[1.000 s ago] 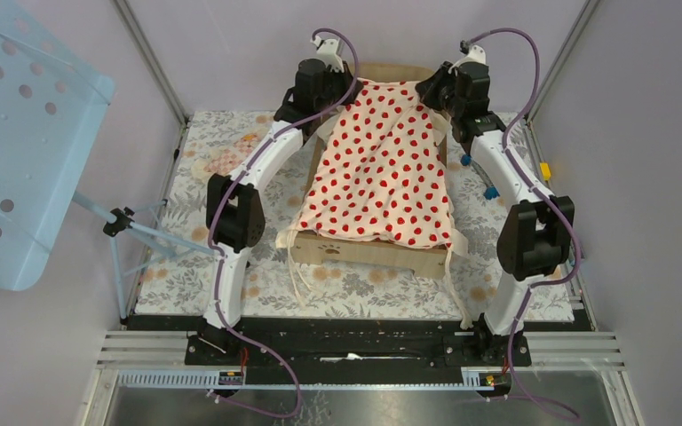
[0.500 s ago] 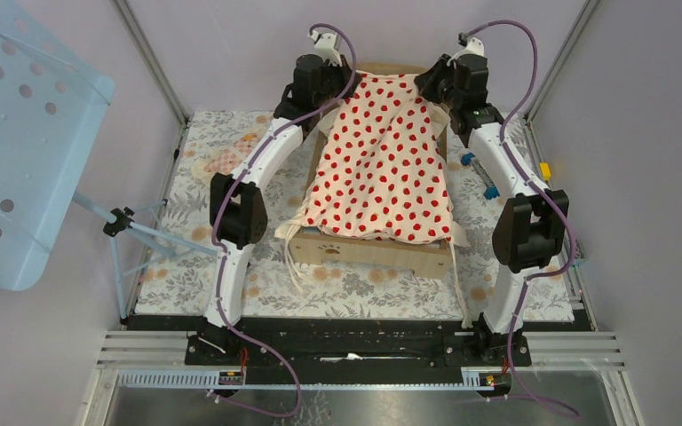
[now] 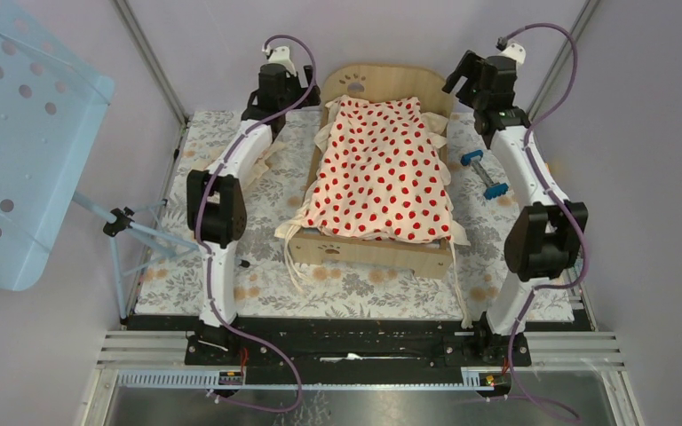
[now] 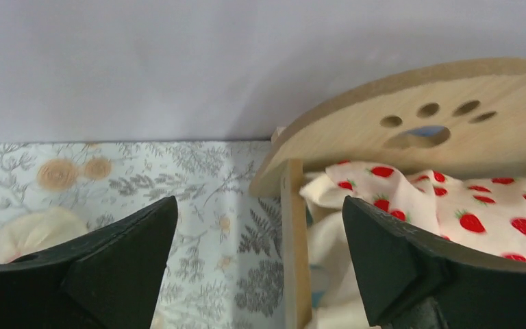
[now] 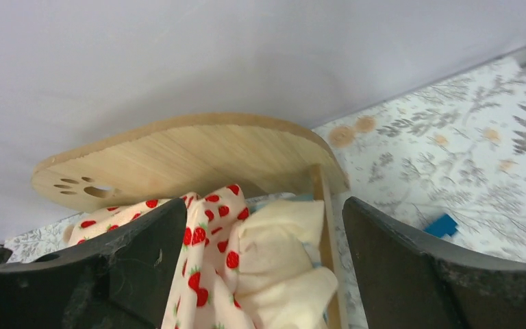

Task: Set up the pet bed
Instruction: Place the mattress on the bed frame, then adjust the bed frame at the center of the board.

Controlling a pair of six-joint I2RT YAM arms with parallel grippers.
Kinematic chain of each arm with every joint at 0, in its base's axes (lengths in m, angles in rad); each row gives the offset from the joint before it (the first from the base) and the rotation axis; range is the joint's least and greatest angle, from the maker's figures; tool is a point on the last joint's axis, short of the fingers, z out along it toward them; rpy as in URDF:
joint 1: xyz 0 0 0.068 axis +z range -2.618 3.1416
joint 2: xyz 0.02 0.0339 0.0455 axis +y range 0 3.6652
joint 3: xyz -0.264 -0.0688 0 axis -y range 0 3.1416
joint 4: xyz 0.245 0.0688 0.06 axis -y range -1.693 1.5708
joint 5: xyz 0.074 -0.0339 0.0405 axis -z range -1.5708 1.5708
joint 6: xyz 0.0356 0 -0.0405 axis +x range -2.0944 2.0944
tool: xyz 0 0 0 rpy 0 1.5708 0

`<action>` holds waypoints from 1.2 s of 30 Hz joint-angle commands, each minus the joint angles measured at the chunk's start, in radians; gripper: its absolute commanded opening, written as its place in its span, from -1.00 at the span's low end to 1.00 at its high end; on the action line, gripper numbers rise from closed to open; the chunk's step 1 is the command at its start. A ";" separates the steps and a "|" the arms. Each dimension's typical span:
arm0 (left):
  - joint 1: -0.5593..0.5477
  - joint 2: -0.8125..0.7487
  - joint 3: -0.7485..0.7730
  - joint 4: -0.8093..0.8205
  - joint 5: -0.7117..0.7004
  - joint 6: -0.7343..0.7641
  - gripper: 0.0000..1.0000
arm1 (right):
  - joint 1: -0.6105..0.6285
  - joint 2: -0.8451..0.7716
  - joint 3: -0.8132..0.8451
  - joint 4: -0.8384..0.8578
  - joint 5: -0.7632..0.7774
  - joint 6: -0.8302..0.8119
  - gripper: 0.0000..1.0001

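Observation:
The pet bed [image 3: 368,253] stands mid-table, a light-wood frame whose rounded headboard [image 3: 382,78] has a paw-print cutout. A cream blanket with red dots [image 3: 382,173] lies spread over it from headboard to footboard and covers the mattress. My left gripper [image 3: 302,93] hangs open just outside the bed's left head corner. In the left wrist view the left gripper [image 4: 260,267] straddles the side rail [image 4: 294,240] with nothing held. My right gripper [image 3: 466,78] is open by the right head corner. In the right wrist view the right gripper [image 5: 264,274] hovers over the blanket's ruffle [image 5: 281,247].
A blue dumbbell-shaped toy [image 3: 484,173] lies right of the bed on the floral table cloth [image 3: 355,286]. A pale cream lump of fabric [image 4: 34,229] sits left of the bed. A blue perforated panel [image 3: 18,151] on a stand leans in at the left.
Both grippers have opened and let go of the blanket's head end, then drawn apart to the bed's outer corners. The blanket has settled flat and the headboard now shows.

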 commanded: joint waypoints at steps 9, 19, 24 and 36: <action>-0.021 -0.571 -0.401 -0.192 -0.020 -0.062 0.98 | 0.001 -0.408 -0.201 -0.255 -0.024 0.034 0.91; -0.030 -0.941 -0.891 -0.262 0.169 -0.153 0.74 | 0.003 -0.645 -0.407 -0.458 -0.202 0.106 0.85; -0.035 -1.081 -1.029 -0.272 0.207 -0.166 0.72 | 0.098 -0.682 -0.487 -0.522 -0.222 0.134 0.78; -0.038 -1.101 -1.104 -0.270 0.260 -0.163 0.53 | 0.377 -0.724 -0.536 -0.588 -0.055 0.201 0.71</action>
